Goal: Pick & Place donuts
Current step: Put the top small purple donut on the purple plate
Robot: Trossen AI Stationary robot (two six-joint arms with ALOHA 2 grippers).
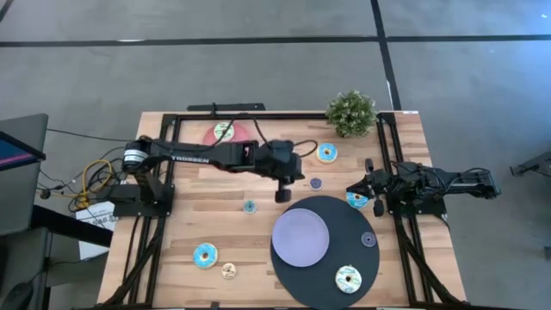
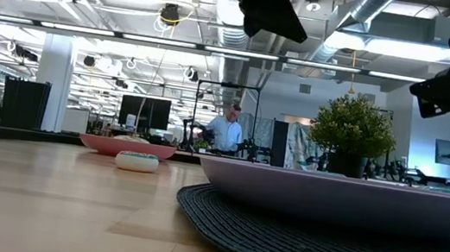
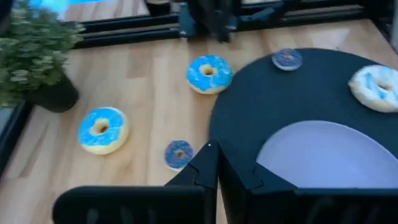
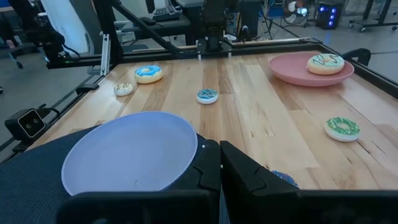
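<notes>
Donuts [image 1: 205,255]: small iced rings, mostly blue with sprinkles.

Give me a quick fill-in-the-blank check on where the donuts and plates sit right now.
1. The flat lavender round plate lies on the ______ round woven mat.
2. The cream-iced toy ring donut sits on the flat ______ round dish.
3. The lavender plate holds ______ donuts.
Missing words: black; pink; no.
</notes>
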